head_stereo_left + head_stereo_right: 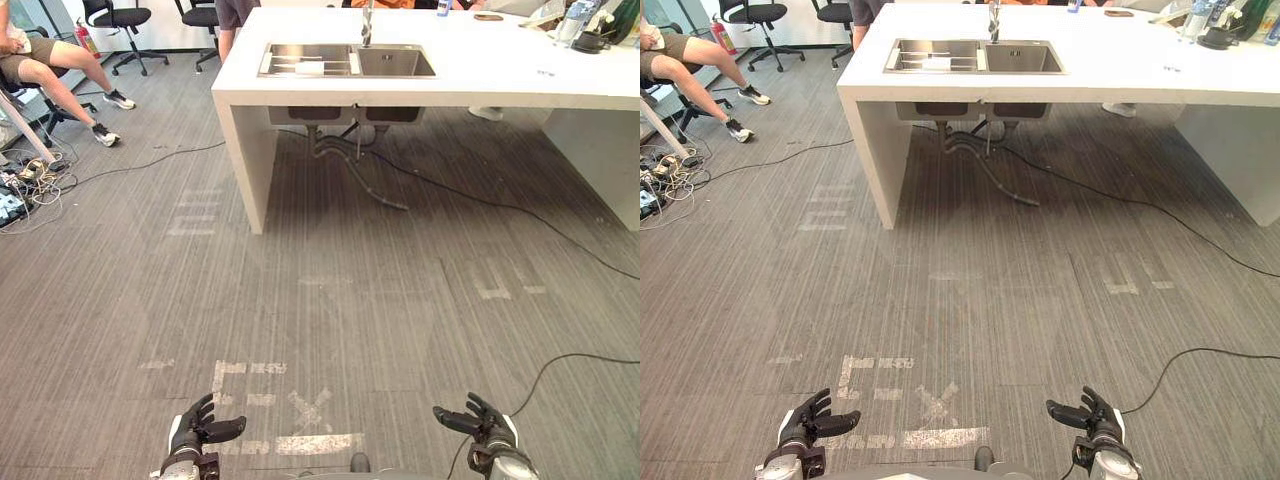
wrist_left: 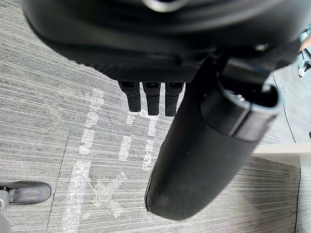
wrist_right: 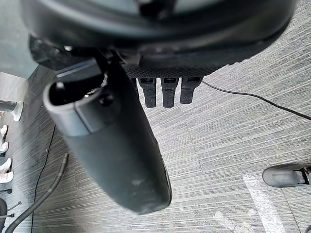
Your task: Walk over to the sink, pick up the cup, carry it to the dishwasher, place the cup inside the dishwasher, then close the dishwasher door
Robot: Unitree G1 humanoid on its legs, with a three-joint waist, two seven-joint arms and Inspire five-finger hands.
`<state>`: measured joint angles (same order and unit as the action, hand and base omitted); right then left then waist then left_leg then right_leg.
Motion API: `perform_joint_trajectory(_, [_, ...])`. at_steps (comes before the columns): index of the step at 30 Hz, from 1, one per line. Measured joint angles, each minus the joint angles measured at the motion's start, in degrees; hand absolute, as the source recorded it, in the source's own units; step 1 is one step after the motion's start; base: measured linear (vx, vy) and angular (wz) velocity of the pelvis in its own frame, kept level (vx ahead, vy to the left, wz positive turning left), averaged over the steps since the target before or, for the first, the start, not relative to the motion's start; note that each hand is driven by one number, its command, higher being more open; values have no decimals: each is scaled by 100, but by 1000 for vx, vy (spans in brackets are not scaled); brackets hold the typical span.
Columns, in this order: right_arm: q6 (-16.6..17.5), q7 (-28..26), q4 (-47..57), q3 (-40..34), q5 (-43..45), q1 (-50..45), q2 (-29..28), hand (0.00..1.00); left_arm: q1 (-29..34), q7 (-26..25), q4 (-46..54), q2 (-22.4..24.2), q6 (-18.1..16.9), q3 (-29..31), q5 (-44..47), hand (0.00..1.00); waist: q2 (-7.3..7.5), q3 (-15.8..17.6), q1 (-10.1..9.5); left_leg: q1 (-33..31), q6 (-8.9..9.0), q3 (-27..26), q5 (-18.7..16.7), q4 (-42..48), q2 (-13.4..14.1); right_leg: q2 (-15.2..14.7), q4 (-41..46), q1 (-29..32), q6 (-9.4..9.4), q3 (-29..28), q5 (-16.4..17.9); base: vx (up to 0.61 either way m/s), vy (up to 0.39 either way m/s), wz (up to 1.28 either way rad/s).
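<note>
Sink (image 1: 395, 62) lies well ahead across the floor (image 1: 350, 300), so my left hand (image 1: 188, 435) and right hand (image 1: 488, 430) hang low, fingers loose and empty, ready for the walk.

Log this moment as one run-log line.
phase: sink not yet reached | sink: ahead, set in white counter | left robot hand: open, empty | right robot hand: open, empty

The white thing (image 1: 309, 68) in the sink (image 1: 395, 62) is too small to tell. The bench (image 1: 500, 70) and a seated person (image 1: 50, 72) are cut off by picture edges.
</note>
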<state>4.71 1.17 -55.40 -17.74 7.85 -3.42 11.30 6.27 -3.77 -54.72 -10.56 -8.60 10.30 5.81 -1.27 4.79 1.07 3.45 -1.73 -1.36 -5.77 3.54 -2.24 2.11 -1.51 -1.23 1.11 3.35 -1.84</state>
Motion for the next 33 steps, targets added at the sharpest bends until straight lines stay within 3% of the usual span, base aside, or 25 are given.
perform_joint_trajectory(12, [-2, 12, 5, 0, 3, 211, 4, 90, -5, -7, 45, 42, 0, -8, 151, 90, -2, 6, -19, -137, 66, -62, -180, 133, 29, 21, 132, 152, -15, -66, 174, 40, 17, -3])
perform_joint_trajectory(14, [-3, 26, 10, 0, 4, 259, 2, 90, -5, -9, 90, 51, 0, -10, 207, 90, -8, 15, -25, -287, 44, -110, -377, 404, 54, 34, 494, 362, -31, -118, 408, 37, 24, -15])
perform_joint_trajectory(18, [-5, 120, 152, 3, 4, 266, -25, 90, -5, -13, 296, 89, 0, -94, 230, 90, 53, 168, -59, -508, -146, -257, -893, 1103, -101, -182, 2552, 1216, -209, -225, 1521, 43, 41, -11])
perform_joint_trajectory(21, [-40, 134, 197, 40, 3, 268, -72, 90, -135, -33, 327, 83, 0, -218, 256, 90, 25, 378, -15, -261, -310, -129, -1050, 1127, -221, -359, 4043, 1794, -410, -108, 1801, 187, 27, 15])
perform_joint_trajectory(23, [-99, 124, 193, 101, 3, 246, -125, 90, -205, -121, 339, 58, 2, -290, 273, 90, 6, 463, 11, -16, -304, 29, -1126, 1041, -163, -388, 4204, 1946, -298, 108, 1998, 291, -49, 38])
perform_joint_trajectory(26, [-100, 119, 205, 285, 3, 355, -113, 90, -338, -136, 339, 53, 3, -296, 331, 90, -110, 553, 70, 250, -181, 244, -1275, 828, 180, -283, 3458, 2476, -328, 492, 1930, 373, -110, 36])
perform_joint_trajectory(27, [-100, 121, 213, 325, 3, 405, -88, 90, -405, -140, 326, 62, 2, -305, 356, 90, -187, 601, 161, 417, -96, 360, -1283, 615, 384, -250, 2991, 2694, -328, 589, 1666, 439, -171, 56])
perform_joint_trajectory(29, [-96, 125, 264, 355, 3, 380, -66, 90, -456, -148, 304, 37, 2, -363, 379, 90, -168, 604, 200, 609, 41, 461, -1292, 459, 515, -292, 2342, 2867, -311, 579, 1016, 507, -220, 50])
perform_joint_trajectory(30, [-86, 135, 271, 345, 4, 299, -18, 90, -477, -148, 253, 36, 1, -422, 377, 90, -89, 564, 233, 787, 265, 649, -1413, 551, 584, -401, 2369, 2854, 141, 650, 6, 685, -325, 39])
perform_joint_trajectory(31, [-90, 145, 264, 331, 3, 308, 21, 90, -519, -148, 202, 87, 2, -410, 376, 90, -165, 581, 231, 777, 294, 700, -1417, 676, 692, -340, 2626, 2901, 174, 707, 232, 589, -293, 36])
perform_joint_trajectory(32, [-85, 174, 277, 289, 5, 374, -13, 90, -567, -134, 154, 102, 2, -399, 375, 90, -174, 571, 254, 615, 502, 774, -1300, 1145, 730, -301, 2855, 2872, 379, 787, 535, 587, -299, 13])
perform_joint_trajectory(33, [-85, 186, 288, 284, 7, 393, -29, 90, -596, -137, 136, 129, 2, -378, 375, 90, -174, 571, 267, 480, 657, 787, -1168, 1515, 748, -256, 2858, 2775, 446, 817, 646, 577, -296, 13])
